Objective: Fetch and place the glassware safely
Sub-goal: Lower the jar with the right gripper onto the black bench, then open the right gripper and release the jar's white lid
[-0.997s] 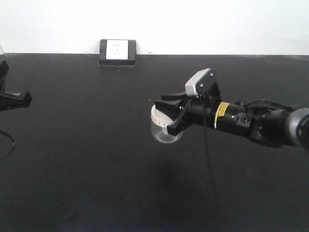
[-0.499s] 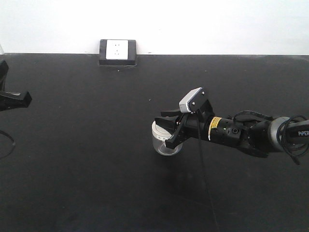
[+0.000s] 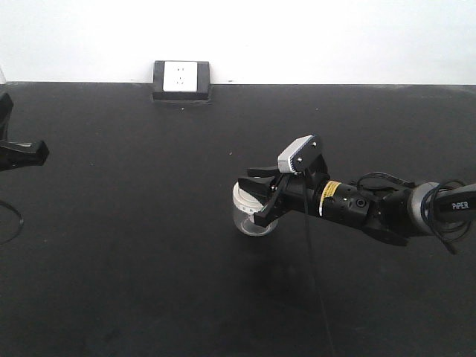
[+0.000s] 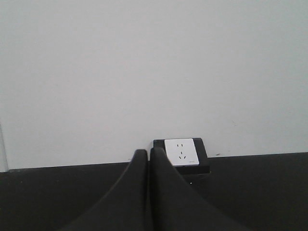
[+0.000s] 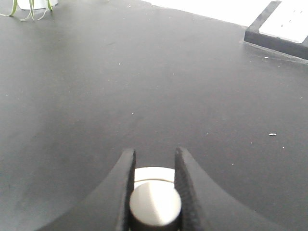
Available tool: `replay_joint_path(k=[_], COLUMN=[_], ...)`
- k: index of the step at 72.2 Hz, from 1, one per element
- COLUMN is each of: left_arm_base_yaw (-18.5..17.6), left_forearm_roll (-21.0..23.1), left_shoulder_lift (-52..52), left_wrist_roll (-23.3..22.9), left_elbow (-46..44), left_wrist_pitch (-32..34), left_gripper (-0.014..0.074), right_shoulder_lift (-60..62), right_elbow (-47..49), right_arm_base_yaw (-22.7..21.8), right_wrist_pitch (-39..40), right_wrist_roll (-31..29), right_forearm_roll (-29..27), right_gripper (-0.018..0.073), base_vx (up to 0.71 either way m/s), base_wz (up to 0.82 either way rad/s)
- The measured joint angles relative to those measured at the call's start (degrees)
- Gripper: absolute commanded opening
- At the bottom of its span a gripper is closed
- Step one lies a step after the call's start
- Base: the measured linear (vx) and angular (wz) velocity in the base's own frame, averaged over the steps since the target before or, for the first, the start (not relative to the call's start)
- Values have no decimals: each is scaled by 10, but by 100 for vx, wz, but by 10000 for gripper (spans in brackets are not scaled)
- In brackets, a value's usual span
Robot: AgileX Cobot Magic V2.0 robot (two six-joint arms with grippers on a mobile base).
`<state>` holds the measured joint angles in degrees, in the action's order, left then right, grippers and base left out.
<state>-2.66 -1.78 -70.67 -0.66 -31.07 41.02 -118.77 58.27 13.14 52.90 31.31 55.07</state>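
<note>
The glassware (image 3: pixel 251 216) is a small clear jar with a cream-white lid, upright right of the table's middle, at or just above the black top; I cannot tell whether it touches. My right gripper (image 3: pixel 259 199) reaches in from the right and is shut on the lid's knob. In the right wrist view the round knob (image 5: pixel 155 204) sits between both fingers of the gripper (image 5: pixel 154 155), with the lid (image 5: pixel 154 174) showing beyond it. My left gripper (image 3: pixel 39 151) hangs at the far left, well away from the jar, with its fingers pressed together (image 4: pixel 147 153) and nothing in them.
A black block with a white wall socket (image 3: pixel 181 79) stands at the table's back edge against the white wall, also straight ahead of the left gripper (image 4: pixel 180 154). A thin cable loop (image 3: pixel 10 220) lies at the left edge. Green plant leaves (image 5: pixel 30 8) show far left.
The right arm has come down and levelled out, turning the tilted jar upright and lower. Over the last half second it barely shifted. The left gripper has stayed still.
</note>
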Motion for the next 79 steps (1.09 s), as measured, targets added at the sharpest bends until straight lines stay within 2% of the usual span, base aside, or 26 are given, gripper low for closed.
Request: replay_joint_path(k=[9,28,35,43,54,79], left_arm_base_yaw=[0,0,0,0,0,0], left_forearm_roll=[0,0,0,0,0,0], left_shoulder_lift=[0,0,0,0,0,0], left_wrist_roll=[0,0,0,0,0,0], left_elbow=[0,0,0,0,0,0], left_wrist_pitch=[0,0,0,0,0,0], left_gripper=[1,1,1,1,1,1], right_shoulder_lift=[-2,-4,-4,-4,-4,42], right_elbow=[0,0,0,0,0,0], right_arm_base_yaw=[0,0,0,0,0,0], right_wrist_pitch=[3,5,5,4,4,-9], right_wrist_roll=[2,6,6,6,6,24], right_forearm_roll=[0,2,2,2,2,4], right_gripper=[220,630,711,727,704,543], base_vx=[0,0,0,0,0,0], base_wz=[0,0,0,0,0,0])
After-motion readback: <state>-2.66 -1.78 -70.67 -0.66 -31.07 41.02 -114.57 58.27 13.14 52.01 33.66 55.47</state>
